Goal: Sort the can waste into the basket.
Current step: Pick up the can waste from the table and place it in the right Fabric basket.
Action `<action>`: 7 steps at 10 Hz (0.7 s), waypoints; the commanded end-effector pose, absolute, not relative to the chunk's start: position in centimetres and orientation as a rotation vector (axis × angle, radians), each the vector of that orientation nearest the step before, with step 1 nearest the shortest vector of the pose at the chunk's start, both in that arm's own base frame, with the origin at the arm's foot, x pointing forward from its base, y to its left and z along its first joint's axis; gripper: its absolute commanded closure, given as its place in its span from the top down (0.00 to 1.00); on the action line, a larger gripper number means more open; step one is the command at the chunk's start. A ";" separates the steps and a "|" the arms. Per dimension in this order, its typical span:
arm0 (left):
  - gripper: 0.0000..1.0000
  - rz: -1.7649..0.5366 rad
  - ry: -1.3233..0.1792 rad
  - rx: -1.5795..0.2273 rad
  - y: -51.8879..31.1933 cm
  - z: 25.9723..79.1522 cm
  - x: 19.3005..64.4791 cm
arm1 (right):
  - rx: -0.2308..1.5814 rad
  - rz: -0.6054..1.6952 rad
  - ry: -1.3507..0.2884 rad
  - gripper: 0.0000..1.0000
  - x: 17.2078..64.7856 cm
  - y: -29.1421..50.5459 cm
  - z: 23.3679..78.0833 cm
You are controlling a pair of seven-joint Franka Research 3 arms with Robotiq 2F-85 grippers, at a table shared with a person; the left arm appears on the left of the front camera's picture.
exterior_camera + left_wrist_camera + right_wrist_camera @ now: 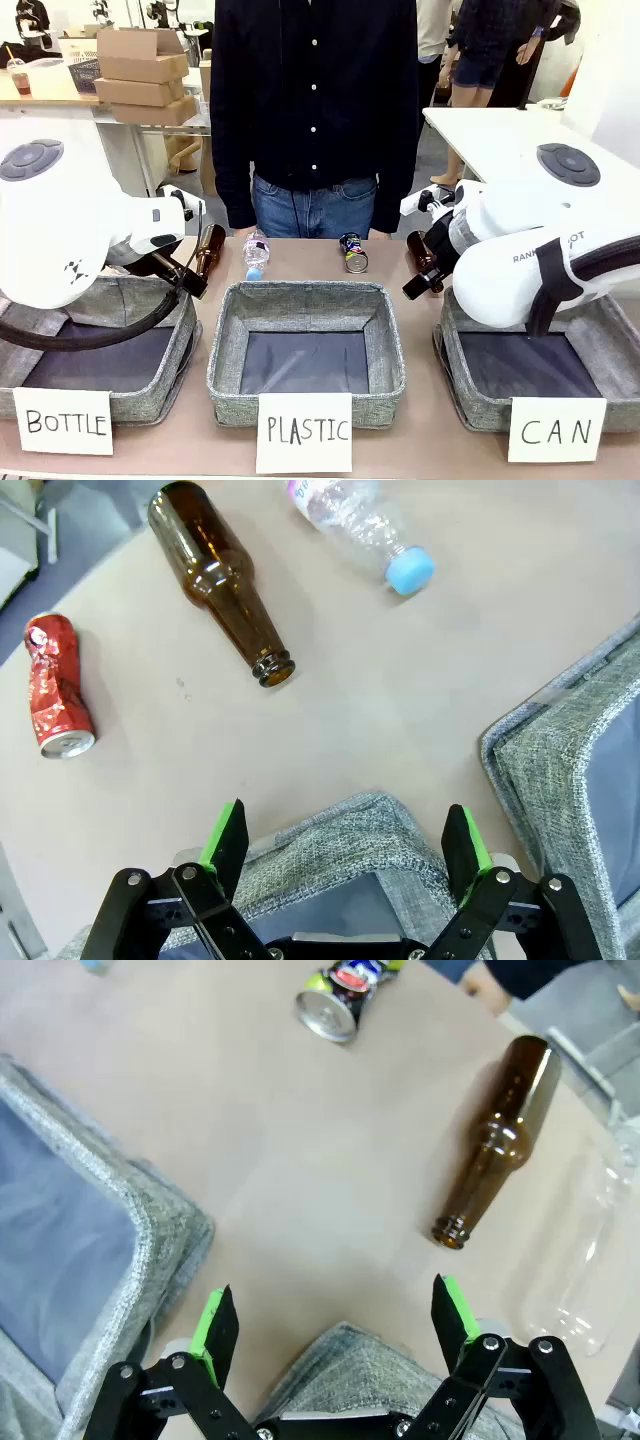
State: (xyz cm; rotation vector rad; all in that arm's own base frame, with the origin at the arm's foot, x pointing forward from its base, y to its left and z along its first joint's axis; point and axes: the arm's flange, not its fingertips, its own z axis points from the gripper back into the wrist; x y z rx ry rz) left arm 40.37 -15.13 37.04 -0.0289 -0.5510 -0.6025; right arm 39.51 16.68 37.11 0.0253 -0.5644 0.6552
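You saw a crushed red metal can [58, 700], a dark blue-black metal can [345, 990] printed yellow-green, a brown glass bottle [225, 585], and a grey woven-fabric basket [478, 408] with a dark floor

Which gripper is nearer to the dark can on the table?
Right. The right gripper hangs over the CAN basket, with the dark can ahead of it; the left gripper hangs over the BOTTLE basket, farther off.
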 end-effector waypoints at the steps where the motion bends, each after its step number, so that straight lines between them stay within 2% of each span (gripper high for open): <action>1: 1.00 -0.603 -0.551 -0.029 -15.1 37.0 40.4 | 0.025 0.655 -0.565 1.00 39.5 16.7 37.1; 7: 1.00 -0.603 -0.551 -0.029 -15.1 37.0 40.4 | 0.025 0.655 -0.565 1.00 39.5 16.7 37.1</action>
